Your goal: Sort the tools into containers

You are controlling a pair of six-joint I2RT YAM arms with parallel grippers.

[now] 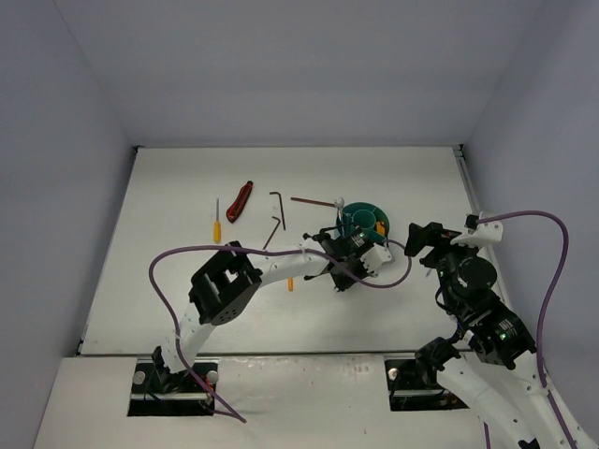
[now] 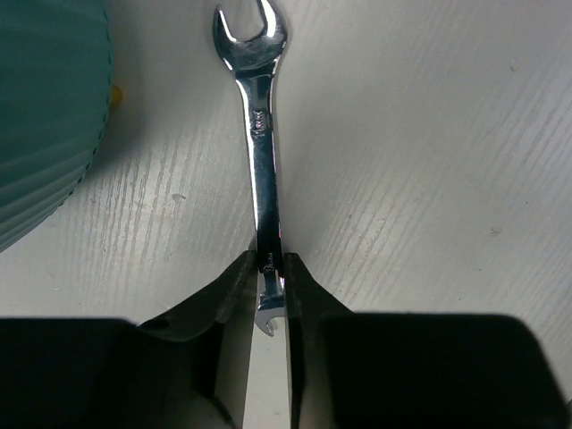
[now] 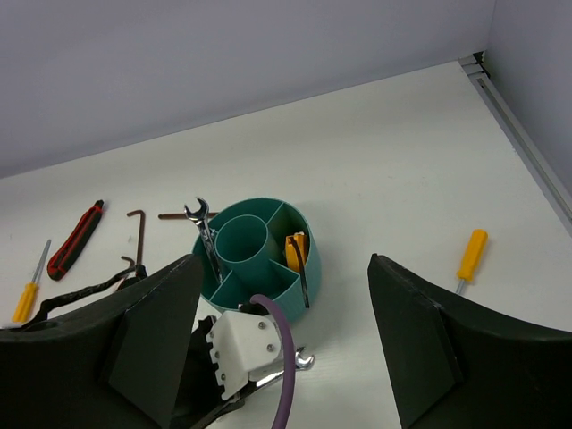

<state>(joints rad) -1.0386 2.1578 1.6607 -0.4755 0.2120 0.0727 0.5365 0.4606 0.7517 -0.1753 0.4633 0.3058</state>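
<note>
slim silver wrench point(image 2: 259, 152) pinched at tail end by left fingers point(image 2: 228, 290), lying on white desk point(image 2: 429, 179) beside ribbed teal tub point(image 2: 45, 116). right fingers point(image 3: 429, 340) spread, empty. end-heavy grip tbh: droop or slip-out expected on lift.

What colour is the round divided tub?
The tub is teal all over, walls and central cup alike. It shows best in the right wrist view.

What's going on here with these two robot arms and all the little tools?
The left gripper pinches a silver wrench lying on the table, right beside the teal tub. The right gripper hangs open near the tub, holding nothing. A second wrench and an orange-handled screwdriver already stand in the tub's compartments. A red-handled tool, a hex key and a loose screwdriver lie out on the table, not yet sorted.
</note>
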